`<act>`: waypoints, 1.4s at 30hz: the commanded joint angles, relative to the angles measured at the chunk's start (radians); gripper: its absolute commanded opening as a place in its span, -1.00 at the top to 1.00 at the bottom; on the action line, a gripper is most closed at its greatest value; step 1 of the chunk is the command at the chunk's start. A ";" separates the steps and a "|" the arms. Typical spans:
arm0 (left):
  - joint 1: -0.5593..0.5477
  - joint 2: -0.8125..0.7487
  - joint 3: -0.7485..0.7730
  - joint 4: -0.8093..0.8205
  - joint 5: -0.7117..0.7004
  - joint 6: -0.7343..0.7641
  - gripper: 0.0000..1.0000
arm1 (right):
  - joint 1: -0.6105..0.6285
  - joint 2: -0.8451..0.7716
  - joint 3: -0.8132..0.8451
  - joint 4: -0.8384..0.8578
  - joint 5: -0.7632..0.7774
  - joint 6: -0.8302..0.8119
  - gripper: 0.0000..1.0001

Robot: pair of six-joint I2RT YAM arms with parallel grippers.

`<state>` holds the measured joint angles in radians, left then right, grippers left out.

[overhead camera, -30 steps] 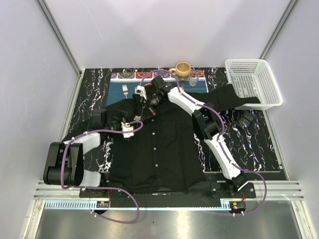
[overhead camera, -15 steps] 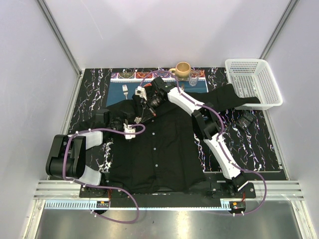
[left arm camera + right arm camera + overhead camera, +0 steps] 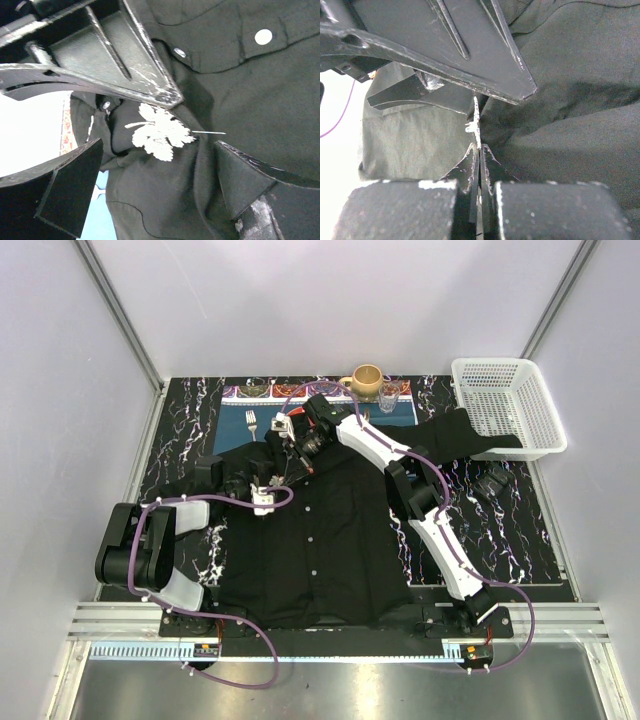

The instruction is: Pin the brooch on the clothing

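1. The clothing [image 3: 320, 540], a black buttoned shirt, is shown spread on the desk [image 3: 520, 530].
2. The brooch [image 3: 160, 132], a pale leaf-shaped ornament, is held against a raised fold at the upper chest of the clothing.
3. The right gripper [image 3: 479, 152] is seen with its fingers [image 3: 469, 172] pressed together, and the brooch is pinched by its edge.
4. The left gripper [image 3: 268, 485] is held over the same part of the clothing with its fingers [image 3: 70, 185] spread wide. Nothing is gripped, and the brooch lies between them.
5. The long axis is set by the pin [image 3: 210, 132], which is laid along the clothing with its bare tip projecting sideways from the leaf.
6. The pin is judged not yet driven through the clothing. The brooch is carried by the right arm, so the tip must be steered into the fold while the left fingers are free to bunch the clothing.
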<state>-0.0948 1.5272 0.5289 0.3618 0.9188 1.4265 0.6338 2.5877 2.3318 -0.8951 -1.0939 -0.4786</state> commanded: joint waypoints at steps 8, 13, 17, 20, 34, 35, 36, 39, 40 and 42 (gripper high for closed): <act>-0.014 -0.013 0.051 0.160 0.089 -0.158 -0.98 | 0.004 0.017 0.058 -0.031 -0.027 -0.023 1.00; -0.014 -0.022 0.057 0.106 0.095 -0.121 -0.98 | 0.003 0.018 0.069 -0.030 -0.030 -0.023 1.00; -0.011 -0.004 0.060 0.010 0.088 -0.001 -0.98 | 0.004 0.014 0.067 -0.030 -0.035 -0.029 1.00; -0.011 0.008 0.059 -0.018 0.088 0.041 -0.98 | 0.004 0.012 0.066 -0.039 -0.037 -0.037 1.00; -0.017 0.008 0.059 0.045 0.106 -0.027 -0.98 | 0.012 0.012 0.058 -0.047 -0.047 -0.037 1.00; -0.020 0.004 0.057 0.061 0.107 -0.046 -0.98 | 0.012 0.012 0.057 -0.047 -0.049 -0.035 1.00; -0.020 0.001 0.056 0.068 0.106 -0.054 -0.98 | 0.012 0.012 0.057 -0.047 -0.049 -0.037 1.00; -0.025 -0.005 0.056 0.100 0.104 -0.096 -0.98 | 0.014 0.012 0.057 -0.047 -0.047 -0.038 1.00; -0.025 -0.006 0.056 0.106 0.103 -0.104 -0.98 | 0.014 0.012 0.058 -0.047 -0.047 -0.038 1.00; -0.025 -0.009 0.056 0.124 0.103 -0.126 -0.98 | 0.014 0.012 0.058 -0.047 -0.044 -0.040 1.00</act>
<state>-0.1150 1.5402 0.5571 0.3794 0.9386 1.3540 0.6346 2.6019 2.3543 -0.9295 -1.1015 -0.5026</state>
